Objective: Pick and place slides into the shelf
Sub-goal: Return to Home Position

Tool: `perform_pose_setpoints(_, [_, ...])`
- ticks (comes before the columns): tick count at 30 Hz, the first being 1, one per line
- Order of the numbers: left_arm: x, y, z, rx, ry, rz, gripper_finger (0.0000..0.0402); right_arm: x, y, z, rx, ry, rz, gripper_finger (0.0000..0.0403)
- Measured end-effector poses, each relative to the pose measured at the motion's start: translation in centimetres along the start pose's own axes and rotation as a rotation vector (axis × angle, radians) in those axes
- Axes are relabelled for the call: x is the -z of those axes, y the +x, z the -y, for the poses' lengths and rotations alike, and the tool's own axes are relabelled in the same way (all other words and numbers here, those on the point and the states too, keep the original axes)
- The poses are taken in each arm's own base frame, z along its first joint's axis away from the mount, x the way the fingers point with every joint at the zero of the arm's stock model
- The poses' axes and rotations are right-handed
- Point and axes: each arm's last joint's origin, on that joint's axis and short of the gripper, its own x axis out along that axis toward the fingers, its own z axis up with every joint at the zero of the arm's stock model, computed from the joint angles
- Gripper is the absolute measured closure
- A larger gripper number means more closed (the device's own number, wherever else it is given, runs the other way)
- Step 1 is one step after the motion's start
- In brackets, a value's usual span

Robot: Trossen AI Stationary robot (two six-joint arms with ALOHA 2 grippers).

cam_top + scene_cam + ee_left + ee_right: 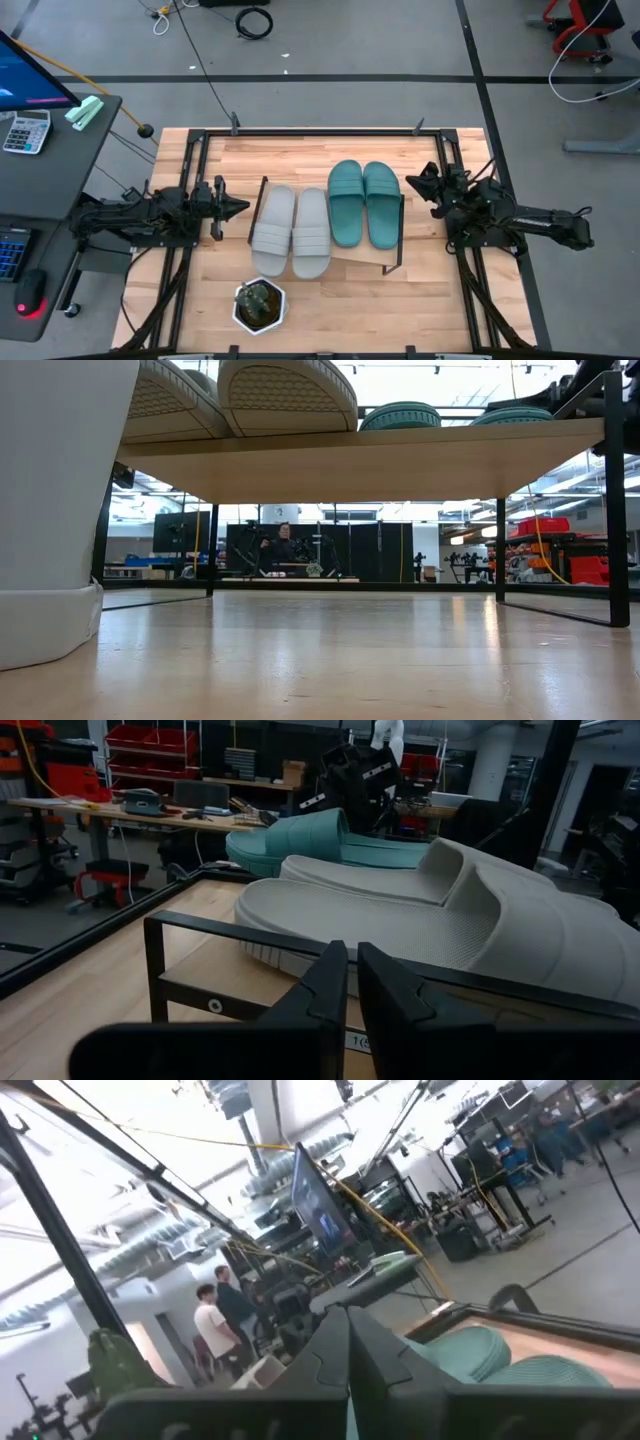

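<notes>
All four slides (pixel 346 205) sitting on shelf (pixel 357 256) | left hand (pixel 238 208), right hand (pixel 412 184) pinching closed, empty | placing looking finished

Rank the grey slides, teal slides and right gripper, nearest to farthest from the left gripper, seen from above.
From the left gripper:
1. grey slides, shelf's left half.
2. teal slides, shelf's right half.
3. right gripper, past the shelf's right end.
</notes>
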Motion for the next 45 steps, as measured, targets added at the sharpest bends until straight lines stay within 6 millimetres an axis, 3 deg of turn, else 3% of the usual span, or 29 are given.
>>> perform_pose_setpoints(18, [0.0, 0.0, 0.0, 0.0, 0.0, 0.0, 0.0376, -0.7, -1.2, -0.9, -0.139, -0.033, 0.021, 0.0403])
perform_pose_setpoints(25, [0.0, 0.0, 0.0, 0.0, 0.0, 0.0, 0.0366, 0.7, -1.2, -0.2, -0.108, -0.017, -0.152, 0.0403])
perform_pose_setpoints(35, [0.0, 0.0, 0.0, 0.0, 0.0, -0.001, 0.038, 1.3, -1.4, -1.5, -0.249, 0.039, -0.216, 0.0403])
perform_pose_setpoints(45, [0.0, 0.0, 0.0, 0.0, 0.0, -0.001, 0.0369, 2.4, -1.5, -1.2, -0.113, -0.172, -0.244, 0.0403])
